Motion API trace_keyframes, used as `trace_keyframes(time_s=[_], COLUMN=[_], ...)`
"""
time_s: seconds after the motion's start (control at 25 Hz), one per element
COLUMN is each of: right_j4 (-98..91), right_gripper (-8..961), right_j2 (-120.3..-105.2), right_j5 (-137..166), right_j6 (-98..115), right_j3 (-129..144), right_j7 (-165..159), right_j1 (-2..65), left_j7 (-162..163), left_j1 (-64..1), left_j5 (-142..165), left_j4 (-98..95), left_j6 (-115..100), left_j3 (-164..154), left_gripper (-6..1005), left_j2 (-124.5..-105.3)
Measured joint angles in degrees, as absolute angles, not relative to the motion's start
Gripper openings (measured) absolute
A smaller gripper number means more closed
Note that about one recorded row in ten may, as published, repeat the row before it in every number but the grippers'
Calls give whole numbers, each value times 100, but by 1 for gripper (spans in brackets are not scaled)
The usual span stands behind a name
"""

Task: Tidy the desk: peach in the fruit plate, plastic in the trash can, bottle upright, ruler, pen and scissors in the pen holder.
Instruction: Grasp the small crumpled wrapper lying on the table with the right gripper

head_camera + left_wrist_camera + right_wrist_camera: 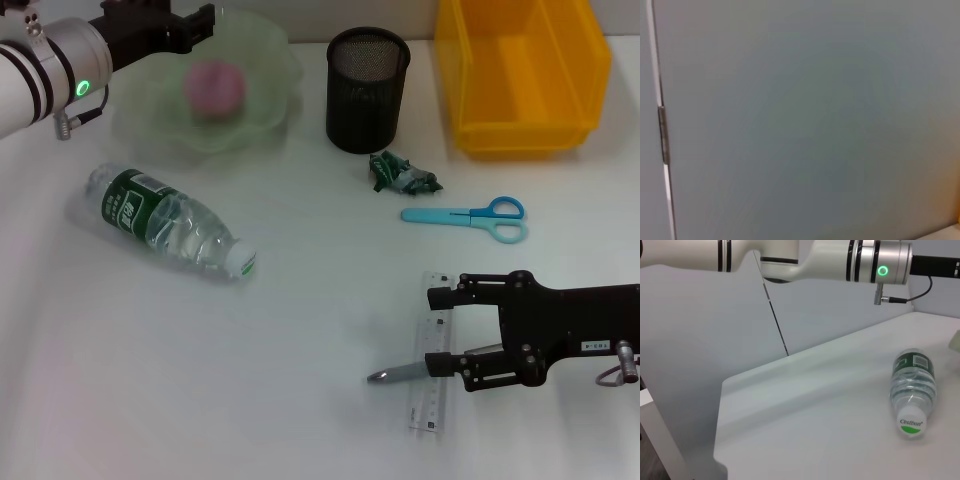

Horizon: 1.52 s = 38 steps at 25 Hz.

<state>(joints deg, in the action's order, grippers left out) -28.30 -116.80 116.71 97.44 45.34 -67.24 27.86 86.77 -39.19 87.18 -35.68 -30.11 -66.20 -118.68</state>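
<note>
A: Largest first?
B: White desk (200, 380), then yellow bin (523, 75) at far right (presumably the trash can). Pale green fruit plate (210, 95) at far left, pink peach (214, 88) lying in it already.

A: Bottle?
B: Water bottle (170, 222) on its side, near left of centre, white cap toward the middle of the desk. Seen also from the right wrist (912, 390), cap toward that camera. Not upright.

A: Pen holder?
B: Black mesh pen holder (367, 88), upright, between plate and bin.

A: Arms?
B: Left gripper (190, 28) raised above the plate's far left rim; fingers (dark against the plate) cannot be told apart or together. Right gripper (445, 330) low at near right, fingers spread wide, one on either side of the ruler's middle; contact unclear.

A: Small items?
B: Clear ruler (431, 352) flat, running near to far. Blue scissors (470, 216) flat, just nearer than the bin, handles to the right. Pen (395, 374) crossing the ruler, tip pointing left. Crumpled green plastic (398, 175) between pen holder and scissors.
</note>
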Motion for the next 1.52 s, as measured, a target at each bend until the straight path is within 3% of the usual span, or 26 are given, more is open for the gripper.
trace_keyframes(time_s=[0.32,0.44,0.52,0.64,0.8,1.24,1.52], right_j4=[-2830,-2830,-2830,-2830,-2840,-3016,-4348], right_gripper=[800,801,801,801,800,801,801], right_j2=[-11681,-11681,-11678,-11660,-11642,-11625,-11610], right_j5=[11672,11672,11671,11669,11648,11631,11665], right_j6=[9739,9738,9738,9737,9737,9739,9816], right_j3=[4510,4508,4504,4493,4490,4487,4529], right_j7=[-6724,-6724,-6724,-6724,-6724,-6920,-8363], right_j1=[2778,2772,2770,2767,2770,2872,2953], left_j7=[8687,8679,8679,8571,8032,5839,5583], left_j1=[-3748,-3576,-3576,-3357,-3104,-2473,-2277], left_j5=[8103,7969,7969,8091,8544,9492,9509], left_j4=[-3630,-3530,-3530,-3401,-3331,-2202,-2159], left_j6=[-4233,-6068,-6068,-7782,-9052,-9559,-9541], left_j3=[-6438,-5586,-5586,-5465,-5531,-5484,-5506], left_gripper=[816,824,829,831,829,825,822], left_j2=[-11819,-11768,-11768,-11589,-11518,-11602,-11695])
